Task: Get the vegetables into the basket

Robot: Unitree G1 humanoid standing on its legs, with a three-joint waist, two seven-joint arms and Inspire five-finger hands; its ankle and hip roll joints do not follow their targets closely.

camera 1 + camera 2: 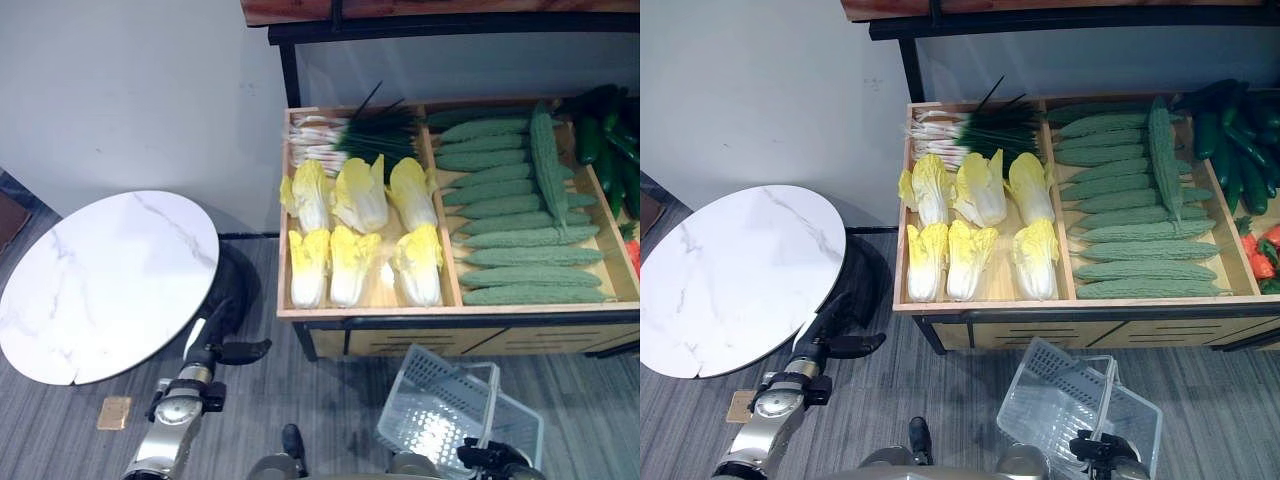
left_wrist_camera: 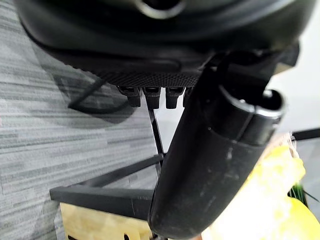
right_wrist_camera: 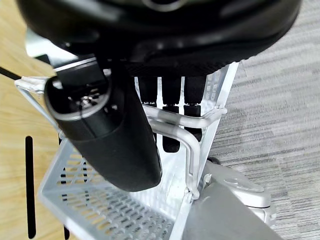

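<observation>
Pale yellow napa cabbages [image 1: 355,225] lie in two rows in the left bay of a wooden display crate [image 1: 440,312]. Green onions [image 1: 350,135] lie behind them, and bumpy green bitter gourds [image 1: 520,215] fill the bay to their right. A white plastic basket [image 1: 440,410] hangs tilted below the crate's front. My right hand [image 1: 490,460] is shut on the basket's plastic handle [image 3: 185,125], fingers curled round the bars. My left hand [image 1: 215,335] is low beside the round table, fingers relaxed and holding nothing, thumb [image 2: 215,165] standing out.
A round white marble table [image 1: 105,280] stands at the left on grey carpet. Dark cucumbers [image 1: 605,140] and orange carrots [image 1: 1260,255] lie at the crate's far right. A dark shelf frame [image 1: 450,25] runs above the crate. A small tan card [image 1: 114,412] lies on the floor.
</observation>
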